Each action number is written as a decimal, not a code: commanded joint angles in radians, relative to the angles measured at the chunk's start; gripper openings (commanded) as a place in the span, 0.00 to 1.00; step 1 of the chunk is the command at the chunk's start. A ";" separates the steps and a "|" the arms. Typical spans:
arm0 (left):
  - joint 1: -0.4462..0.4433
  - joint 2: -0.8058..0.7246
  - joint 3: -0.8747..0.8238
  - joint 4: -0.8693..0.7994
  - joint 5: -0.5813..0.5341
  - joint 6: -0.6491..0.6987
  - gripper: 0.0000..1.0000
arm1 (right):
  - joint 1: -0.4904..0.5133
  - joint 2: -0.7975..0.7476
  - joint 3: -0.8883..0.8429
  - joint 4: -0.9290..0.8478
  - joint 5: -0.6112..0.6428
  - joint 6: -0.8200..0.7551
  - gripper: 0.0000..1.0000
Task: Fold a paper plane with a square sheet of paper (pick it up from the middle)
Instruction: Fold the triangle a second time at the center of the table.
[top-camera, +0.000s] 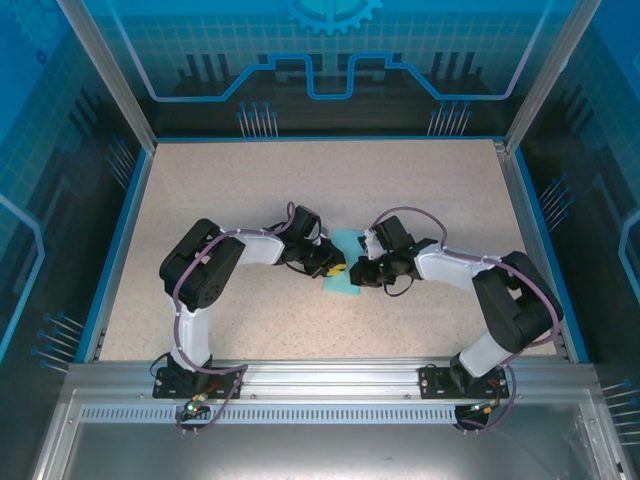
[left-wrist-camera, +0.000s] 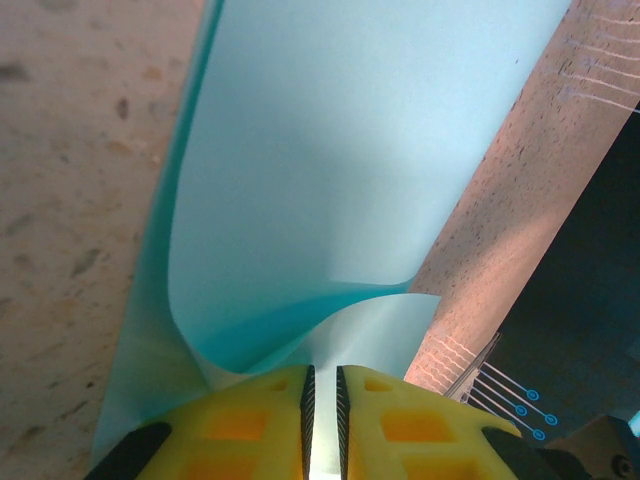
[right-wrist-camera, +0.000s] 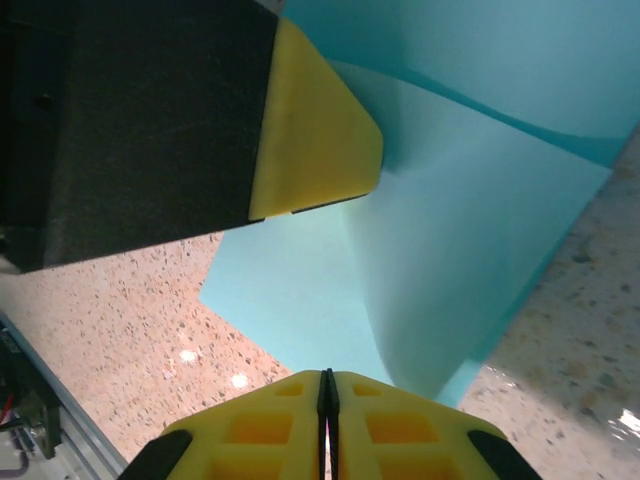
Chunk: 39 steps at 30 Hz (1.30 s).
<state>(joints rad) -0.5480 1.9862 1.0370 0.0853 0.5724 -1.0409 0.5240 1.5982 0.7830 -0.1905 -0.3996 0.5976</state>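
Across the overhead frame, speckled table (top-camera: 200, 180) with a blue rim. Bent inward from the bottom corners, left arm (top-camera: 200, 270) and right arm (top-camera: 505, 295), meeting tip to tip at centre. Between those tips, partly flat on the tabletop, light-cyan square sheet of paper (top-camera: 342, 285), curling upward in a soft fold at lower centre of the left wrist view. Left gripper (left-wrist-camera: 322, 400) clamped on the sheet's edge, thin pale strip pinched between yellow fingers. Right gripper (right-wrist-camera: 326, 400) pressed fully closed at the bottom of its own frame, tips just beside the sheet; impossible to tell whether any paper caught inside.
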 joint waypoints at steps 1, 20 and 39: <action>-0.012 0.047 -0.023 -0.049 -0.041 0.025 0.17 | 0.015 0.033 -0.004 0.067 -0.049 0.051 0.11; -0.011 0.052 -0.021 -0.055 -0.042 0.027 0.17 | -0.021 0.095 -0.017 0.015 -0.013 0.012 0.11; -0.011 0.062 -0.025 -0.051 -0.046 0.027 0.17 | -0.058 0.063 -0.062 0.066 -0.147 0.062 0.13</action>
<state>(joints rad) -0.5484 1.9881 1.0370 0.0872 0.5724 -1.0401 0.4805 1.6939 0.7368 -0.0910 -0.4961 0.6510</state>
